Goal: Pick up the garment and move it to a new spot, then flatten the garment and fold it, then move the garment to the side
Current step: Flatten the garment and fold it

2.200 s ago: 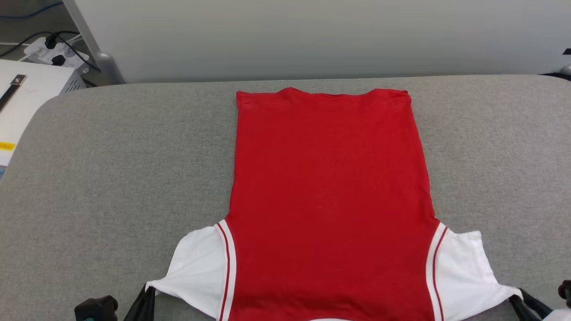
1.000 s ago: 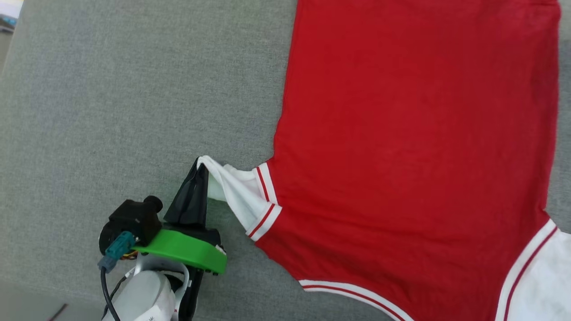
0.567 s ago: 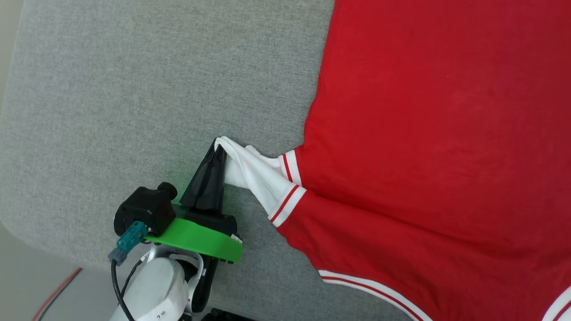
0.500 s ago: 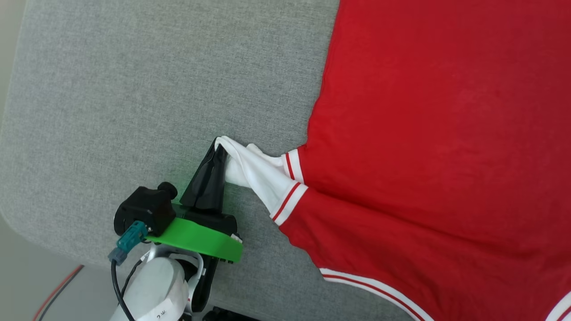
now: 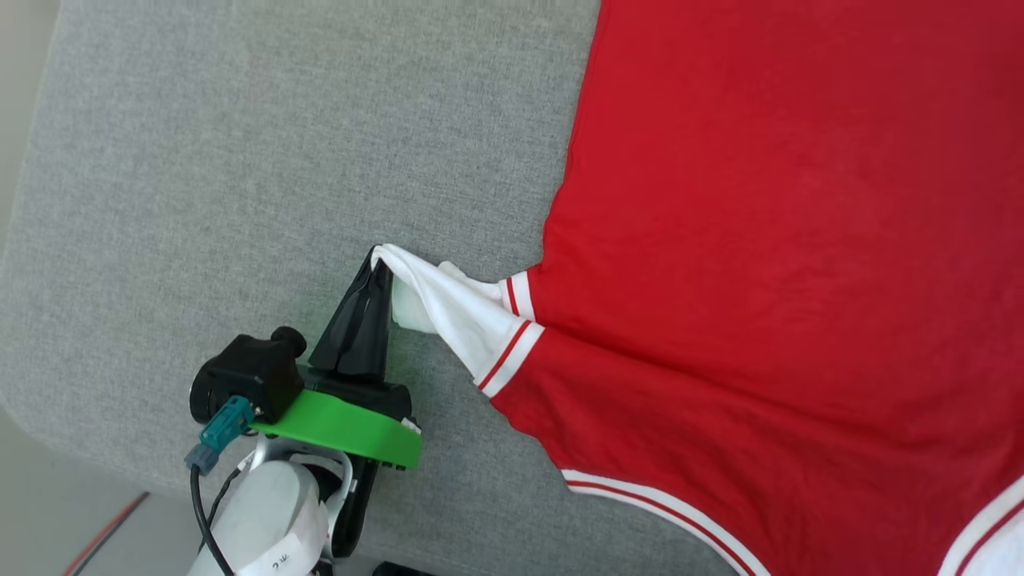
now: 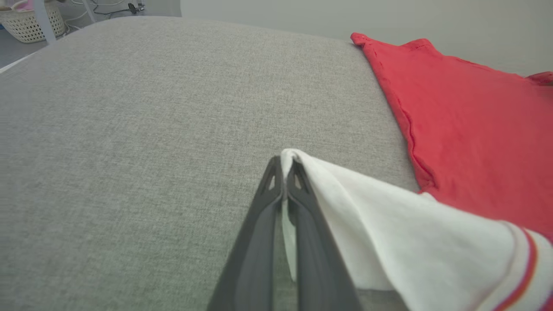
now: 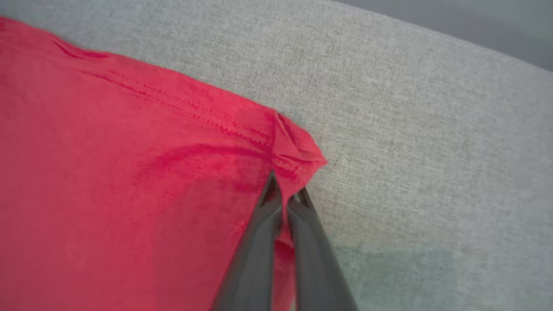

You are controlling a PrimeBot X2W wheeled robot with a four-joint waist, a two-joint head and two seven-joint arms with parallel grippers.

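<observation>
Wide grey fabric-covered desk (image 5: 240, 160) under everything. Spread flat on it lies the red jersey T-shirt (image 5: 760, 240), plain red side up, taking the right half of the head view. Its white sleeve (image 5: 452, 312), with striped trim at the seam, is raised off the desk and drawn out to the left. My left hand (image 5: 378, 264): fingers pressed together, pinching the sleeve's tip. My right hand (image 7: 285, 194): fingers closed on a red hemmed corner (image 7: 298, 151), where the fabric is puckered.
</observation>
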